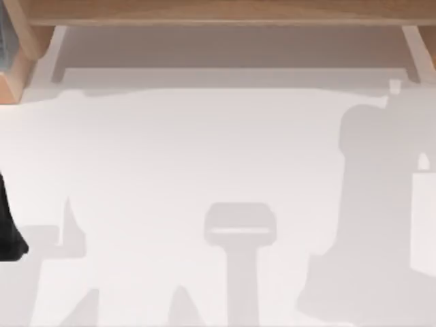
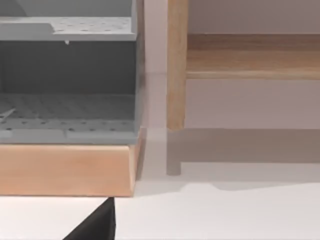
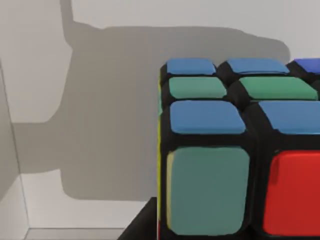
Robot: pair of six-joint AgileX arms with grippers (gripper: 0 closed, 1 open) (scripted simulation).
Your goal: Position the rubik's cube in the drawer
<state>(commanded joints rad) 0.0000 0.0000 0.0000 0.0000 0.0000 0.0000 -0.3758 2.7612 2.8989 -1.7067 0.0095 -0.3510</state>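
**Rubik's cube close before the right wrist camera, white interior behind**

The wooden cabinet (image 1: pixel 225 12) spans the upper edge of the top view; the white table (image 1: pixel 204 157) lies below it. In the left wrist view a grey perforated shelf unit (image 2: pixel 67 107) occupies the upper left. The rubik's cube (image 3: pixel 235 165) occupies the lower right of the right wrist view, against white walls. It looks rigid, light and smooth-faced; opposite flat faces suit a grasp. Neither gripper's jaw state can be told.

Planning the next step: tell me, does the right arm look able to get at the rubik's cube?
Probably yes: the rubik's cube sits right up against the right wrist camera, nothing between; whether it is gripped can't be told.
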